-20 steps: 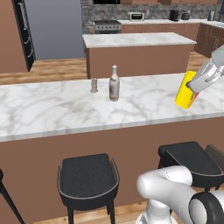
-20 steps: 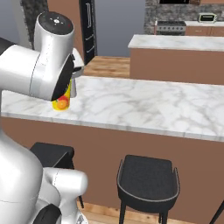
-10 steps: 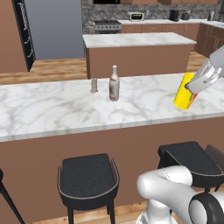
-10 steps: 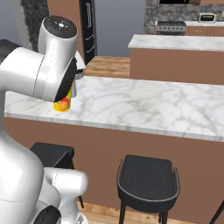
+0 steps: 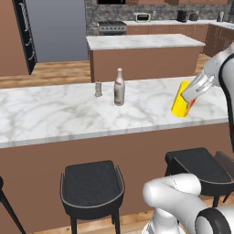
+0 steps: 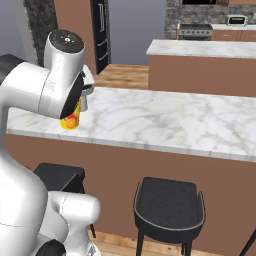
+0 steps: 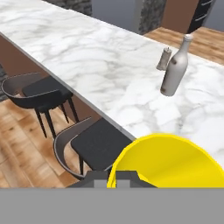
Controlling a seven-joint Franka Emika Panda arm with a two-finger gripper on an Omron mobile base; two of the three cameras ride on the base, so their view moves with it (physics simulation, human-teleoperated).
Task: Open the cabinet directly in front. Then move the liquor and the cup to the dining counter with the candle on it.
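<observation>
The yellow cup [image 7: 168, 159] looms at the lower edge above the marble dining counter [image 7: 87, 57] — beyond it the liquor [image 7: 176, 68] stands upright just beside the small candle [image 7: 164, 58], dark stools [image 7: 48, 94] below.

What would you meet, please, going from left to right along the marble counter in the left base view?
The candle → the liquor → the cup, held in the gripper.
</observation>
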